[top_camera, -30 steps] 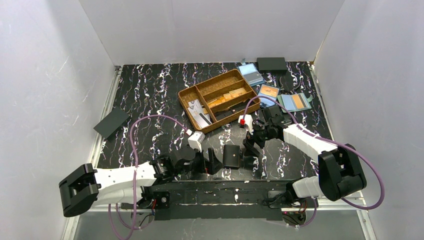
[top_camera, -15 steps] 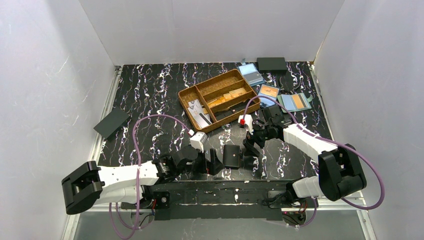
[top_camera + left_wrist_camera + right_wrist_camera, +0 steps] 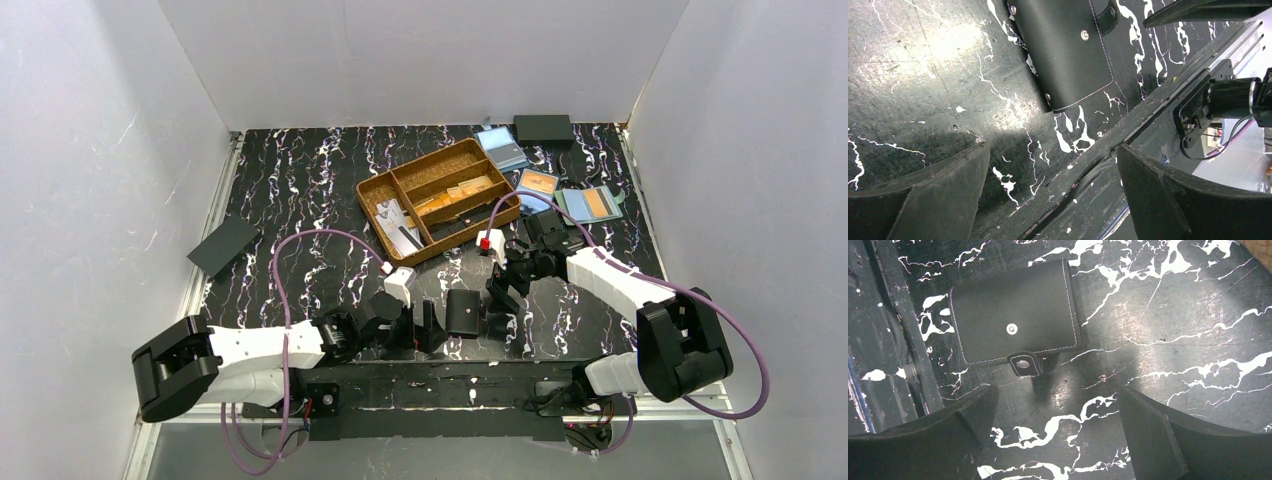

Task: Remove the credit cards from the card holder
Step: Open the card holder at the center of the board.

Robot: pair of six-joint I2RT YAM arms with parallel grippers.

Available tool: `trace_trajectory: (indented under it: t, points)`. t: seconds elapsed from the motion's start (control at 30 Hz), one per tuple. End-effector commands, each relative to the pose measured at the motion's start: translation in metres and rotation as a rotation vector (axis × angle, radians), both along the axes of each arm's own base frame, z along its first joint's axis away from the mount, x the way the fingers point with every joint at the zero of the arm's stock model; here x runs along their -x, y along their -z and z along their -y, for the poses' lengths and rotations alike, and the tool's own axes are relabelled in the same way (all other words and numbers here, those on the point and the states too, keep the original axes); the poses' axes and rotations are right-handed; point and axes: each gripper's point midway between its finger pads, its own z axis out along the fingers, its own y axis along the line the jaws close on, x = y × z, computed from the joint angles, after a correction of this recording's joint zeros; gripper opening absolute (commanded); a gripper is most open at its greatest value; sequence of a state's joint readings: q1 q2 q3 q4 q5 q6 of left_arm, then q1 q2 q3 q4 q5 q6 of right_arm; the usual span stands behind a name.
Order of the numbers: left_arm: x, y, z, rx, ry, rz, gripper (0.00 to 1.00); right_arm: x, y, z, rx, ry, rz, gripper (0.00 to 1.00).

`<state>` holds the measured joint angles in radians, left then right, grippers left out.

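Currently the black card holder (image 3: 462, 312) is seen lying flat on the marbled counter (image 3: 300, 180), close to the near edge and about midway along it. It is folded shut, so its inside is hidden. In the right wrist view the card holder (image 3: 1015, 312) is shown with a bare metal stud on its face, and its snap tab juts past one long edge, unfastened. In the left wrist view only part of the card holder (image 3: 1063, 50) is caught.

The left end effector (image 3: 425, 325) is held low just beside the holder on the side toward the left edge, with its fingers spread wide apart and nothing between them (image 3: 1053, 190). The right end effector (image 3: 497, 300) is placed just beside the holder's opposite side, fingers likewise apart and gripping nothing (image 3: 1055, 440). Neither is seen touching the holder.

Toward the far edge a woven tray (image 3: 372, 195) is set at an angle. A few pale cards (image 3: 400, 222) are kept in its end compartment nearest the left edge, and orange cards (image 3: 455, 195) in a long compartment. Blue holders (image 3: 538, 183) are gathered near the far right corner
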<state>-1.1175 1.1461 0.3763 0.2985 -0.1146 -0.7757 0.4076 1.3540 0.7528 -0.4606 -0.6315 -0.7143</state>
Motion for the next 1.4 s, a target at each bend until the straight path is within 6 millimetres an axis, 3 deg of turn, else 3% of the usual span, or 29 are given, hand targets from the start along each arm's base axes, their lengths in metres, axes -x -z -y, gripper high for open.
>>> trace_trajectory:
  t: [0.0, 0.17, 0.33, 0.63, 1.37]
  points:
    - [-0.005, -0.01, 0.008, -0.003, 0.016, 0.034, 0.98, -0.009, -0.015, -0.006, -0.03, -0.016, 0.032, 0.98]
    - [-0.006, -0.006, 0.01, -0.028, 0.034, 0.044, 0.98, -0.009, -0.014, -0.006, -0.029, -0.019, 0.031, 0.98]
    - [-0.012, -0.021, 0.014, -0.032, 0.073, 0.127, 0.98, -0.008, -0.013, -0.006, -0.027, -0.02, 0.027, 0.98]
    - [-0.01, -0.01, 0.02, -0.074, 0.108, 0.121, 0.98, -0.008, -0.012, -0.005, -0.023, -0.022, 0.024, 0.98]
    - [-0.019, -0.003, 0.033, -0.219, 0.221, 0.29, 0.98, -0.007, -0.012, -0.005, -0.023, -0.026, 0.021, 0.98]
